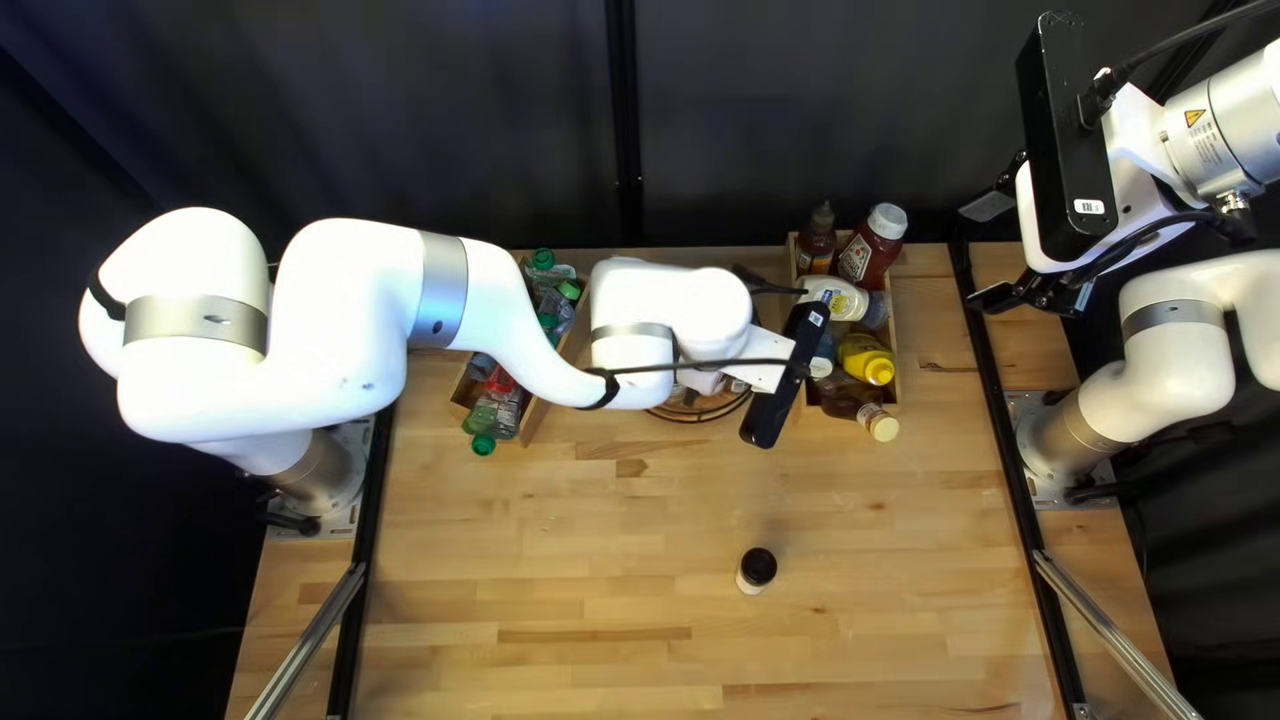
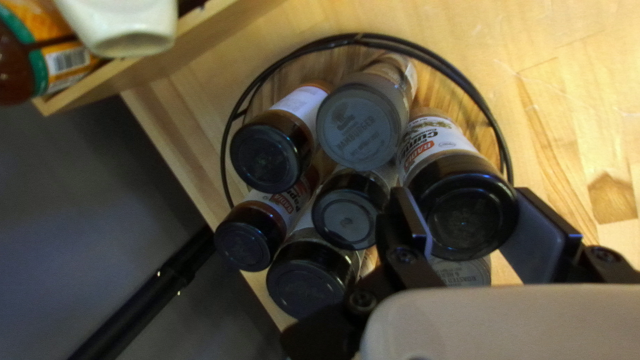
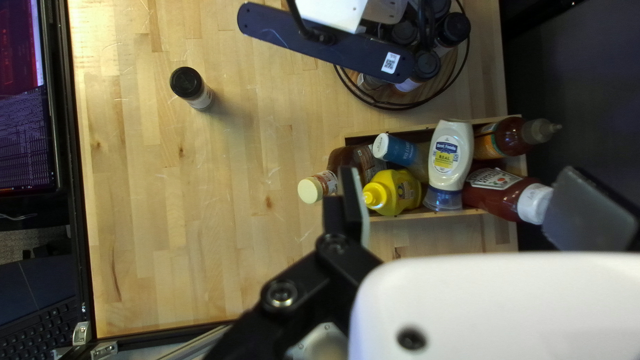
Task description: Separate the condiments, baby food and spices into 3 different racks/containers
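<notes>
Apparently the left pincer [image 2: 461,203] is narrow and holding: both its fingers look to be against the cap of a black-capped jar [image 2: 463,207], though in this poor light I can't swear to the pressure. The jar's long axis runs away ahead of the pincer at a slant, its body reaching in over the round wire rack [image 2: 360,38]. That slant is what the next move turns on — seat the base, then part the fingers gently. A grey-capped jar [image 2: 360,123] lies ahead and to one side, and a smaller dark cap [image 2: 348,217] sits just beside the inner finger, so opening wide there could nudge the spices. Past the outer finger there is open bench [image 2: 560,127], the better side for room.

The lone jar [image 3: 200,99] stands upright on the bench, well apart from either pincer — the left one is nearer, so I'd fetch it with that arm. The right pincer [image 3: 455,200] is spread wide with nothing gripped, hanging clear of the condiment box [image 1: 896,334].
</notes>
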Controlling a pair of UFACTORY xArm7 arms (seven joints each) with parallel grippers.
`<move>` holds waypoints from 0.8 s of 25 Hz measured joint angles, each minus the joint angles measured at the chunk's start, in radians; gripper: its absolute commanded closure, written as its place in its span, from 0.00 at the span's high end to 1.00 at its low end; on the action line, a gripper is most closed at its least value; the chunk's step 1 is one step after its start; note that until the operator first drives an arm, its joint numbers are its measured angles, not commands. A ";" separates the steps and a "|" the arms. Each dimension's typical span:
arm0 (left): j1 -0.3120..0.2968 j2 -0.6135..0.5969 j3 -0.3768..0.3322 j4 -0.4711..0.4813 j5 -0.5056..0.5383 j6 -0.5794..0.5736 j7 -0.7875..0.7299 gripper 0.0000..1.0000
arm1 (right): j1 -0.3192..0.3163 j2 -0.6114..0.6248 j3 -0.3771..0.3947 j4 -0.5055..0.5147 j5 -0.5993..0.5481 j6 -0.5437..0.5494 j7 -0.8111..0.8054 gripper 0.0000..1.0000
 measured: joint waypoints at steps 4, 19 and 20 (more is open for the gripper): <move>0.001 -0.011 -0.014 0.003 -0.028 0.020 0.025 0.00 | 0.000 0.000 0.000 0.000 0.000 0.000 0.000 1.00; 0.058 -0.021 -0.038 -0.031 -0.124 -0.025 0.121 0.65 | 0.000 0.000 0.000 0.000 0.000 0.000 0.000 1.00; 0.060 -0.021 -0.040 -0.030 -0.128 -0.025 0.124 0.86 | 0.000 0.000 0.000 0.000 0.000 0.000 0.000 1.00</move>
